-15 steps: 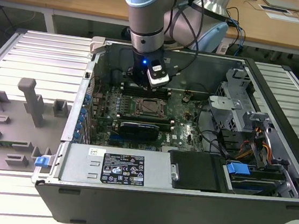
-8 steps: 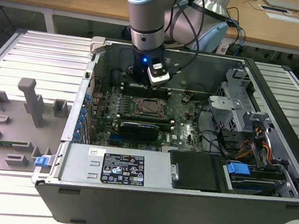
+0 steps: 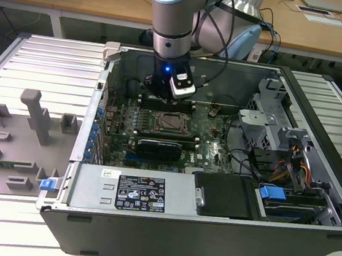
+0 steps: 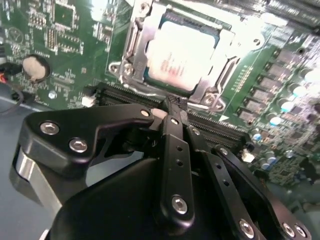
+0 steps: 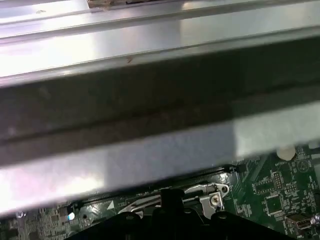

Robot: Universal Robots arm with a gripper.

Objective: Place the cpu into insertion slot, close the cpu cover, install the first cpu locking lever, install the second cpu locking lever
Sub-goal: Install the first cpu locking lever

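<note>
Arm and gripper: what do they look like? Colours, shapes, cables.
The arm is silver-grey tube with pale blue joint caps and a dark wrist band lit by a small blue light; black cables run down beside it. A white-and-black camera block is mounted at the wrist. The gripper is matte black linkage bars with silver screws.

Cpu (image 4: 176, 52) in insertion slot (image 4: 150, 77) under cpu cover (image 4: 207, 92), on motherboard (image 4: 65, 40).

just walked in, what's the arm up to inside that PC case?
The arm's pincer is down inside the open computer case, at the edge of the socket on the green motherboard. The cpu already sits in the insertion slot, with the cpu cover down around it. The pincer's fingers look closed together, holding nothing.
</note>
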